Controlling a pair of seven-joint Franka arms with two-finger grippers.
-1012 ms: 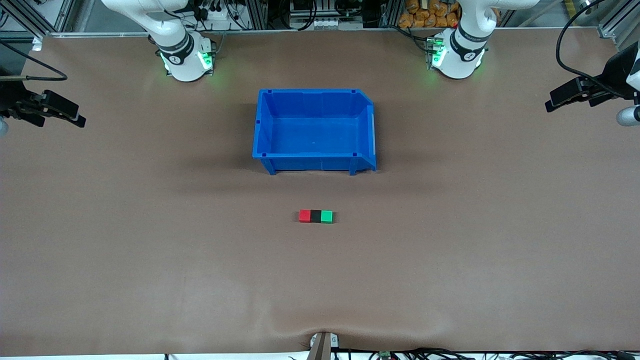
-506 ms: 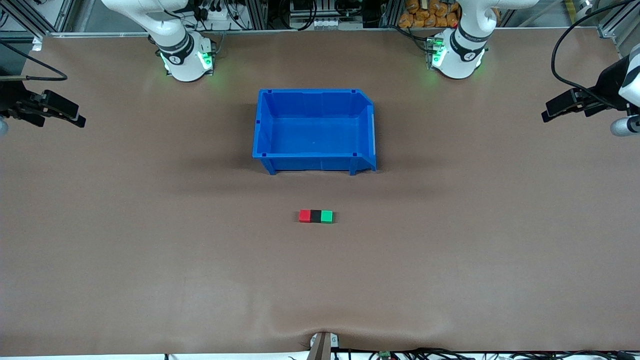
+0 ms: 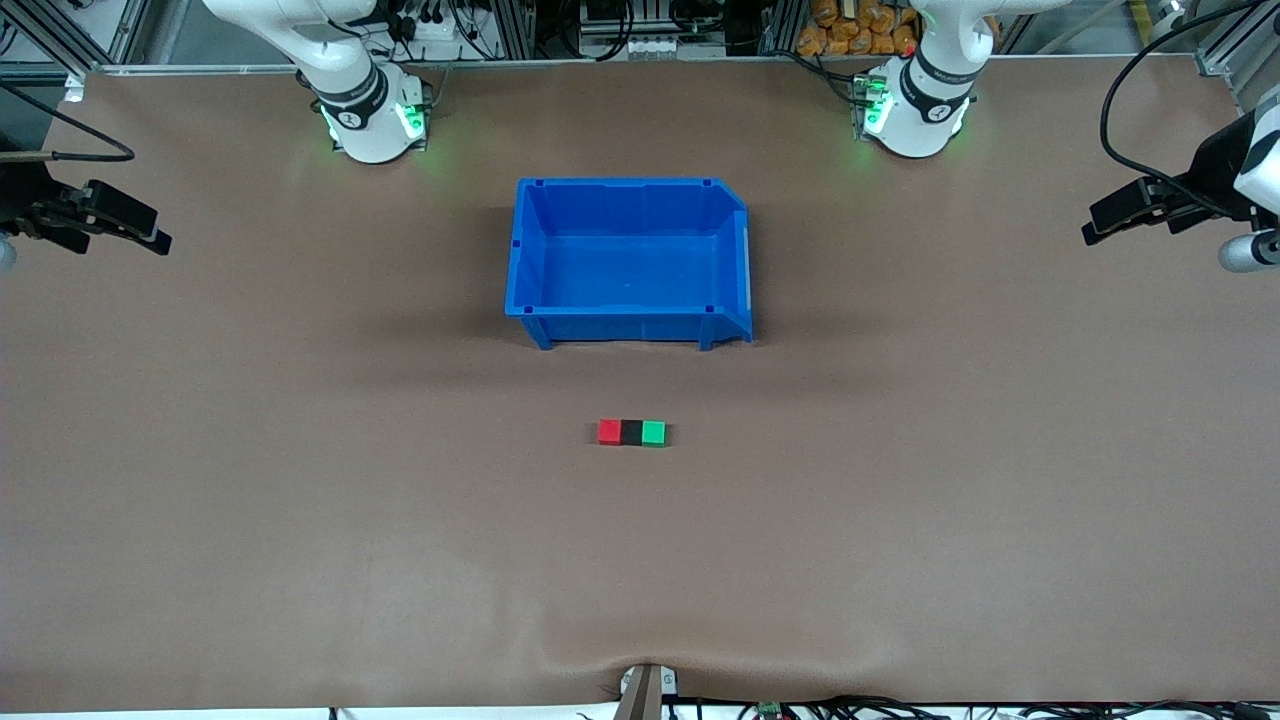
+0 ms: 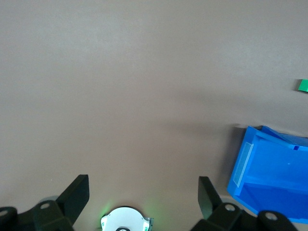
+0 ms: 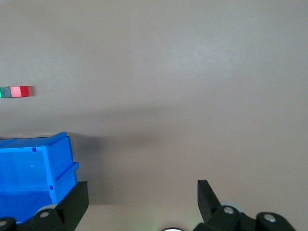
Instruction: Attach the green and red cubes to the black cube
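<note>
The red cube (image 3: 609, 432), black cube (image 3: 631, 432) and green cube (image 3: 653, 432) are joined in a row mid-tabletop (image 3: 300, 480), with the blue plastic bin (image 3: 628, 327) nearer the bases. The left gripper (image 3: 1100, 218) and right gripper (image 3: 150, 238) are held open, empty, over opposite tabletop ends.

Both arms are glossy white with rounded shells; each base carries a black ring band and a glowing green light. The left tool (image 3: 1100, 215) and the right tool (image 3: 155, 238) are matte black, with blunt wedge-shaped fingers (image 4: 77, 195) and small round screw heads. Black cables loop to the wrists.
</note>
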